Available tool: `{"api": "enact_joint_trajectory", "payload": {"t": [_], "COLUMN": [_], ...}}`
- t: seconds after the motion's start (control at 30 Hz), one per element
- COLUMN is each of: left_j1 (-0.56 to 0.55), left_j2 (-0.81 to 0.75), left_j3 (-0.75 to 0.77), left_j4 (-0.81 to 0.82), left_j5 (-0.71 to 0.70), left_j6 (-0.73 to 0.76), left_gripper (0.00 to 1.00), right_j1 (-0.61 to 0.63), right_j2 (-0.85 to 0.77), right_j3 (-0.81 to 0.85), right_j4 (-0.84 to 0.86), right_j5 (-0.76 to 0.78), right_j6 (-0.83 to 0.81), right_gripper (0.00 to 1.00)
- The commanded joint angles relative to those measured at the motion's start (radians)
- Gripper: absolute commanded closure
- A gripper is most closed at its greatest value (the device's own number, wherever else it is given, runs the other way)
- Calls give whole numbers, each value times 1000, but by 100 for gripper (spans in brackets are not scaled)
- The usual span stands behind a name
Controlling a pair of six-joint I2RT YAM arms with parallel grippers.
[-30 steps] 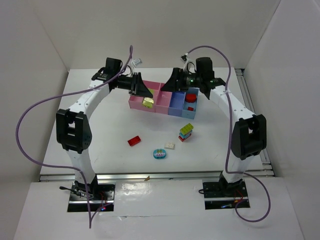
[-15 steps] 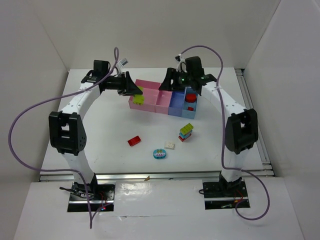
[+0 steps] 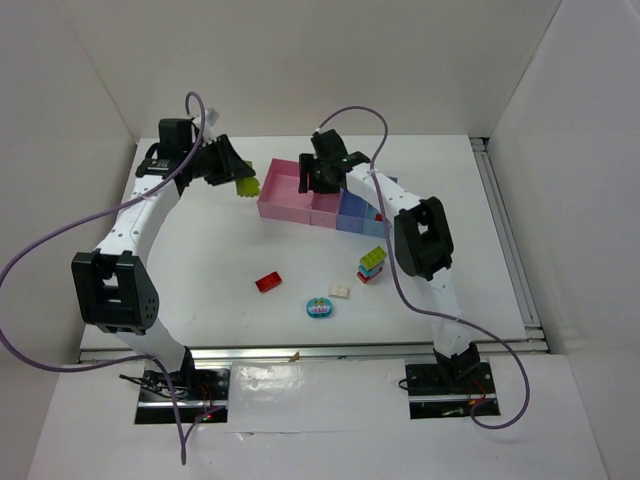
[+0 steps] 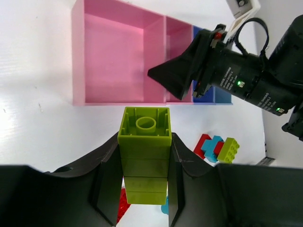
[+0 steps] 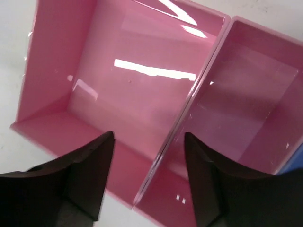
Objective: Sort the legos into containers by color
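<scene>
My left gripper (image 3: 240, 183) is shut on a yellow-green lego (image 3: 246, 187) and holds it above the table just left of the wide pink container (image 3: 282, 205). In the left wrist view the lego (image 4: 144, 142) stands clamped between both fingers (image 4: 110, 175). My right gripper (image 3: 309, 182) hovers open over the pink containers, its jaws either side of the wall between the wide pink one (image 5: 118, 71) and the narrow pink one (image 5: 246, 94). On the table lie a red lego (image 3: 267, 282), a cream-white one (image 3: 340, 291), a teal-blue and pink one (image 3: 319, 308) and a mixed stack (image 3: 372, 263).
The blue container (image 3: 352, 208) adjoins the narrow pink container (image 3: 325, 207); the right arm covers most of what lies beyond it. White walls enclose the table on three sides. Purple cables loop above both arms.
The left gripper has carried the yellow-green lego leftward, away from above the wide pink container. The right gripper has come down and a little left over the pink containers.
</scene>
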State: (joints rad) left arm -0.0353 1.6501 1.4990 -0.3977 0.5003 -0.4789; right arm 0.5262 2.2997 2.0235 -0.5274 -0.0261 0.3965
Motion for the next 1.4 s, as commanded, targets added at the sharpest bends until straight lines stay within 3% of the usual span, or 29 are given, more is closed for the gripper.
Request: {"api": "enact_joint_trajectory", "payload": {"t": [0.0, 0.13, 0.4, 0.6, 0.93, 1.17, 1.37], "left_j1": [5, 5, 5, 5, 5, 5, -5], "left_j2": [-21, -30, -10, 19, 57, 66, 86], "left_j3": [-22, -22, -13, -3, 7, 27, 55], "left_j4": [8, -3, -13, -13, -23, -23, -33], "left_j5": [-38, -57, -66, -36, -17, 3, 76], "left_j6": [-10, 11, 11, 11, 11, 11, 45], "left_gripper": [100, 100, 100, 100, 100, 100, 100], "right_j1": [21, 21, 21, 2, -9, -9, -31], "right_j2": [38, 14, -198, -292, -211, -192, -253], "right_j3": [109, 49, -273, -414, -310, -241, -207], "right_j4": [-42, -56, -66, -31, -75, -75, -66], "right_j5": [92, 77, 68, 49, 91, 51, 31], "right_j6": [7, -14, -85, -125, -156, -156, -147], "right_gripper": [36, 40, 41, 44, 45, 36, 36]}}
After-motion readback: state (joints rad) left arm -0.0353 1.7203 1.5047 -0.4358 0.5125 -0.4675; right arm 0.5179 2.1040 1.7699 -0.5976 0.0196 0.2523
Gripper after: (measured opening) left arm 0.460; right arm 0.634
